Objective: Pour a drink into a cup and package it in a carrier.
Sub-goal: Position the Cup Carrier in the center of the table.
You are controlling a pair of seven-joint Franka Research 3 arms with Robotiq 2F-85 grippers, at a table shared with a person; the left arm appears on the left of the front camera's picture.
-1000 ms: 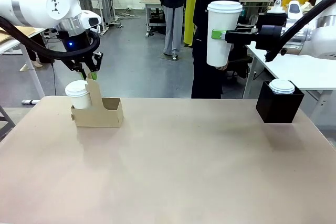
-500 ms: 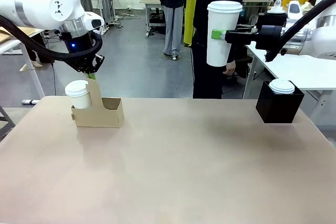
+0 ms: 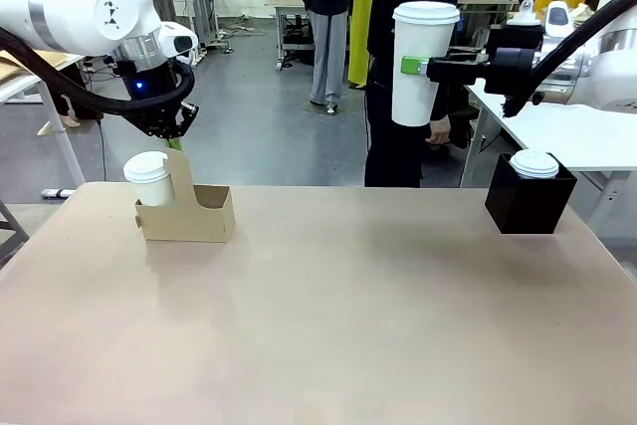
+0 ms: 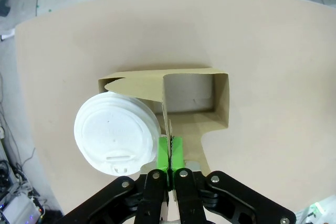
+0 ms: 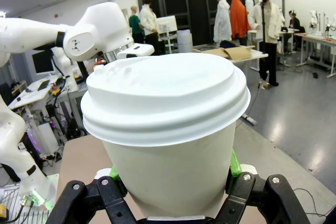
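Cardboard is the weak point. My left jaws are pressed together on the thin handle panel [image 3: 179,174] of the carrier [image 3: 189,226], at the left of the front view. The wrist view shows my green pads [image 4: 162,153] pinching only its top edge. One lidded cup [image 3: 149,181] already sits in the slot on one side, and the other slot [image 4: 189,95] is empty. With the load lopsided like that, I judge that any lift or tug could tip the carrier toward the full side. The panel could also fold or slide out from between the pads.

My right jaws are clamped on the sides of the tall white cup [image 3: 413,97], held high in the upper middle of the front view, well above the bench [image 3: 348,325] and far from the carrier. I cannot see how full it is. If it holds liquid, a hard squeeze could buckle the paper wall and lift the lid [image 5: 163,93]. A tilt on the way across could send drink out of the sip hole.

A person's hand [image 3: 439,130] shows just below the cup's base in the front view, but the person stands in the background, beyond the bench.

At the carrier, the free slot lies right beside my left jaws. A poor line-up could catch the rim, crush the slot wall or knock the arm holding the handle.
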